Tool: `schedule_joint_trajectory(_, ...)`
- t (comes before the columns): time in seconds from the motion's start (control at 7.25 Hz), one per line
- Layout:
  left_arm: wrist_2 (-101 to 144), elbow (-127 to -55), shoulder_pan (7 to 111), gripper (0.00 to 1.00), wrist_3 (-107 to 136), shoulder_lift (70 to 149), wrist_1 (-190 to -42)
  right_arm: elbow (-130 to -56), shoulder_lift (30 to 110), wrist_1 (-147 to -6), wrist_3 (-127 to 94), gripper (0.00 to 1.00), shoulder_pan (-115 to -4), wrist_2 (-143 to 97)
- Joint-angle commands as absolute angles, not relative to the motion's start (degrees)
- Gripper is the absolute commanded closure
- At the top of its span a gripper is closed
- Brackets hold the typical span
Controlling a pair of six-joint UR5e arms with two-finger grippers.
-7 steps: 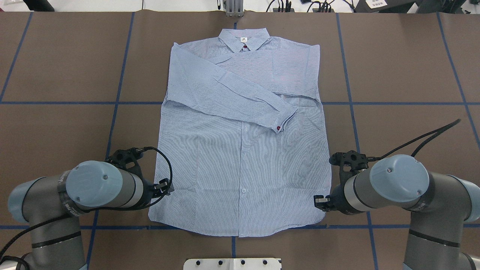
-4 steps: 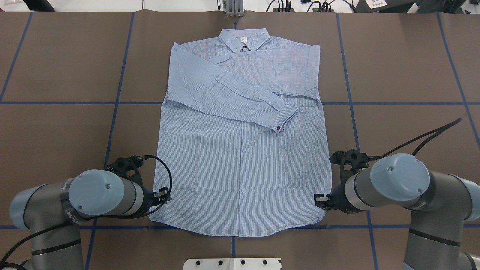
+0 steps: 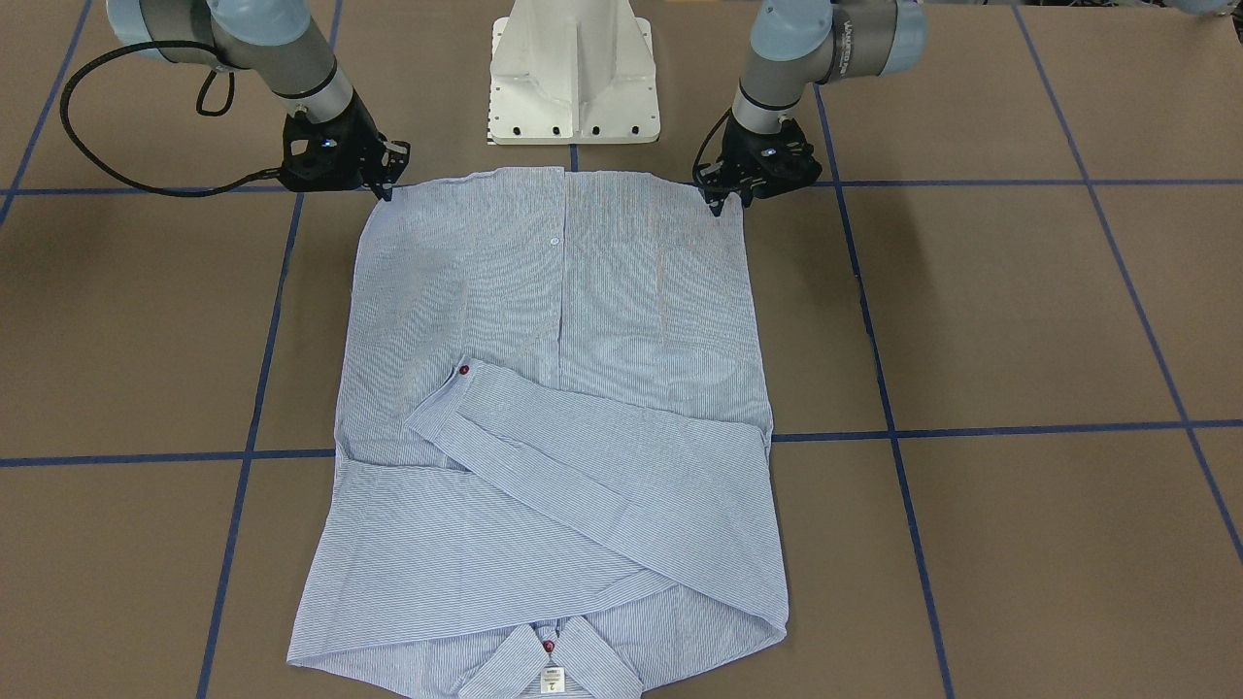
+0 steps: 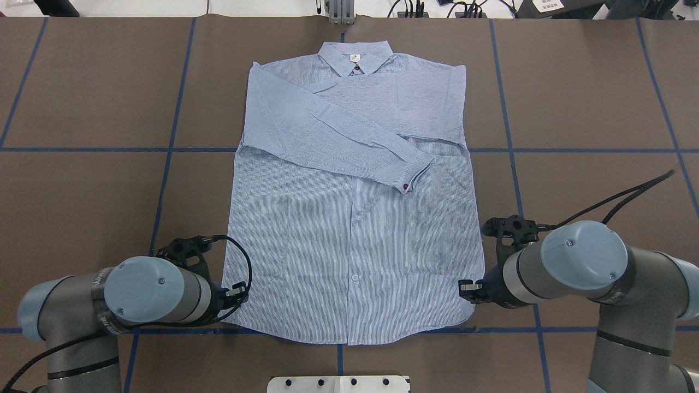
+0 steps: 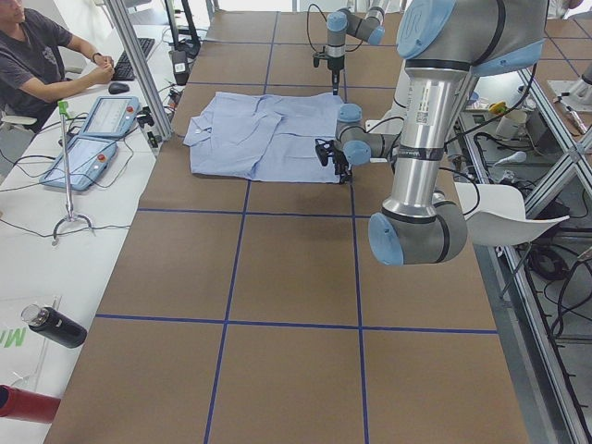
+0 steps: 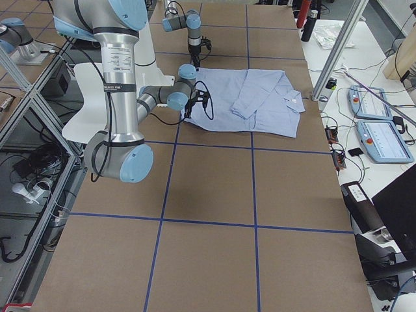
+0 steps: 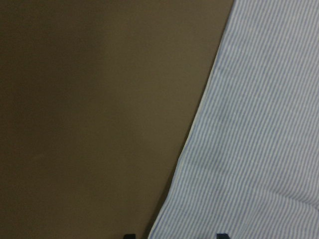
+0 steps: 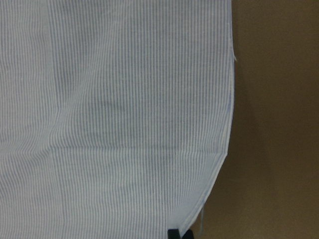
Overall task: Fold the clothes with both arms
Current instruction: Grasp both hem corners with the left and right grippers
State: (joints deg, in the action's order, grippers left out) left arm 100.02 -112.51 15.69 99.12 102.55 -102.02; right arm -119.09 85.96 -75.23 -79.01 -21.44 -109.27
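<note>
One light blue, finely striped shirt [image 4: 349, 229] lies flat and face up in the middle of the table [image 4: 82, 218], with its collar [image 4: 355, 54] at the far edge from the robot and its hem nearest the white pedestal base [image 3: 575, 73]. Its two sleeves are folded across the chest, one over the other, and the upper cuff ends near the button placket. Two red buttons show, one on that cuff [image 4: 405, 187] and one at the collar, and one pale button [image 4: 355, 277] sits low on the placket. Two arms reach in low, one at each hem corner. The left gripper [image 4: 240, 292] sits at the shirt's left side edge just above the hem; in its wrist view the two fingertips [image 7: 128, 236] stand well apart, closing, with the cloth edge running down between them. The right gripper [image 4: 465, 289] is at the rounded right hem corner; in its wrist view the fingertips [image 8: 173, 234] are drawn together right on the hem edge, apparently pinching the cloth, which lies flat there. The table is covered in brown sheeting crossed by blue tape lines [image 4: 82, 148] in a grid. Beyond its far side stands a white bench with two control tablets [image 6: 367, 101], cables and a black bottle [image 5: 54, 326], and a person [image 5: 37, 55] sits there at a keyboard.
</note>
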Motion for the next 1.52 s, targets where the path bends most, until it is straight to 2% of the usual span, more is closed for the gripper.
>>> schedule_joint_trajectory(0.0,100.02,-112.41,15.64,0.50,99.14,102.39,-101.87,-119.09,85.96,-75.23,-79.01,1.00,-21.53,-109.34)
schedule_joint_trajectory(0.28,100.02,-112.76,15.56,0.51,99.14,101.78,-101.25,-118.92,85.96,-75.23,-79.01,1.00,-21.62,-109.25)
schedule_joint_trajectory(0.55,100.11,-113.03,15.56,0.62,99.14,101.95,-101.16,-118.92,86.04,-75.32,-79.01,1.00,-21.71,-109.34)
schedule_joint_trajectory(0.69,100.11,-113.03,15.56,0.69,99.14,101.95,-101.16,-118.83,86.04,-75.24,-79.01,1.00,-21.80,-109.25)
schedule_joint_trajectory(0.96,100.19,-113.11,15.29,0.96,99.14,102.04,-101.16,-118.83,86.04,-75.32,-78.84,1.00,-21.88,-109.34)
schedule_joint_trajectory(1.1,100.28,-113.20,15.29,1.00,99.14,102.04,-101.16,-118.83,86.04,-75.32,-78.84,1.00,-21.88,-109.34)
schedule_joint_trajectory(1.38,100.37,-114.77,15.56,1.00,99.14,101.87,-100.29,-119.09,86.04,-75.24,-78.49,1.00,-22.15,-109.42)
